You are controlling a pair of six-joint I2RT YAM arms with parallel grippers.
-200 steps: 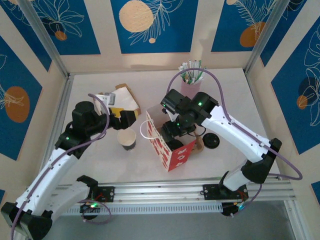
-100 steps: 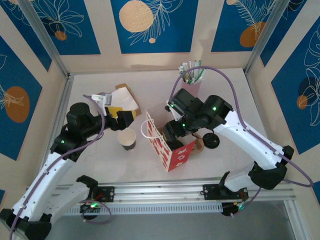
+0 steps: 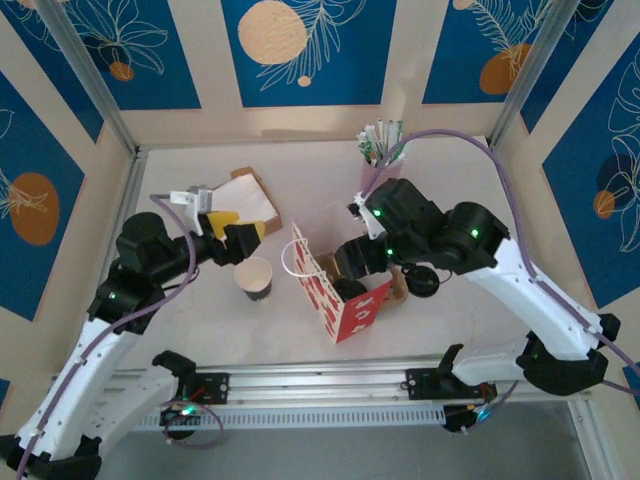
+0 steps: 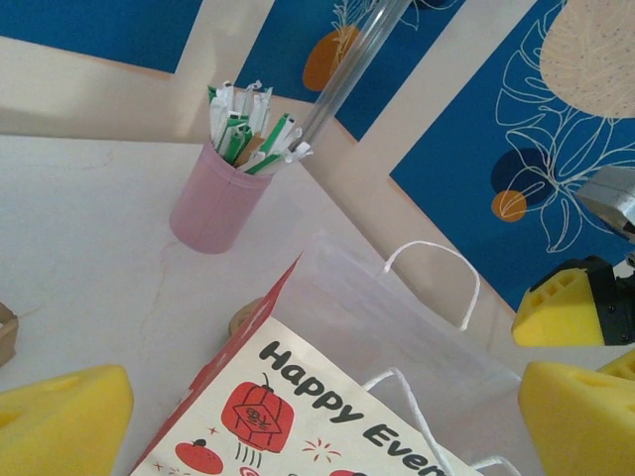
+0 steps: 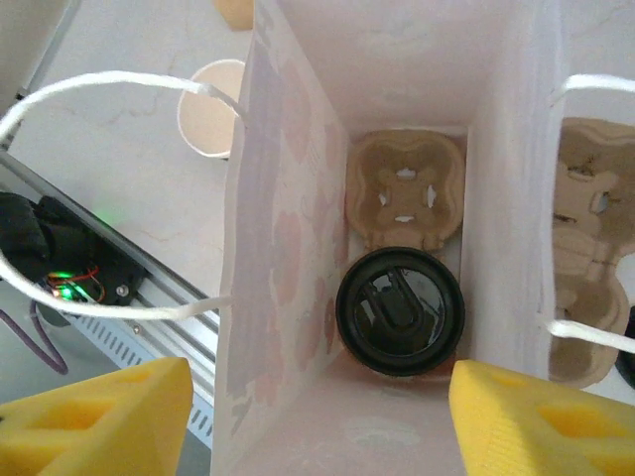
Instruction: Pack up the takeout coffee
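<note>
Table (image 3: 450,180): red-white paper bag (image 3: 345,300) stands upright near centre, mouth up. R gripper (image 5: 319,421) hangs over the mouth, pads wide apart, nothing btwn. L gripper (image 4: 317,416) also spread wide, empty, left of bag. Bag print cut off at frame edge. In bag: cardboard carrier (image 5: 405,188) flat on bottom, coffee cup (image 5: 400,310) upright in one slot, black lid up, axis vertical, body hidden under lid. Pink cup (image 4: 213,203) holds straws. Open paper cup (image 3: 254,277) left of bag, inside unclear.

Bright, even light, soft shadows on the table (image 3: 300,175); the yellow jaws look fairly sharp in both wrist views.
</note>
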